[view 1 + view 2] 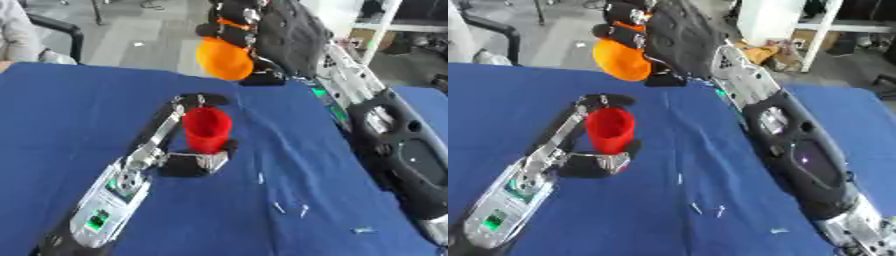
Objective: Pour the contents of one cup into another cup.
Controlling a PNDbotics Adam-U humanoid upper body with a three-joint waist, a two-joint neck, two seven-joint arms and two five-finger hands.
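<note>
From the left eye view, the pour has not started yet, and I see nothing falling. The red plastic cup (pixel 206 128) is held upright above the blue cloth-covered tabletop (pixel 70 110), and the robot's left hand (pixel 194 161) is wrapped round its base, fingers and thumb curled on either side. Above and just behind the red cup, the robot's right hand (pixel 254 30) holds a rounded orange plastic cup (pixel 224 59) in the air, its black fingers curled across the cup's upper part. The orange cup is tipped, but I cannot tell which way its mouth faces, nor whether anything is inside either cup. A few small metal screws (pixel 278 206) lie on the cloth nearer the robot than the red cup.

In the right eye view the same picture holds: the orange cup hangs up and behind the red cup, well clear of its rim. To my eye the lifting and steadying are done; what remains is bringing the orange cup over the red cup's mouth and tilting it out.
</note>
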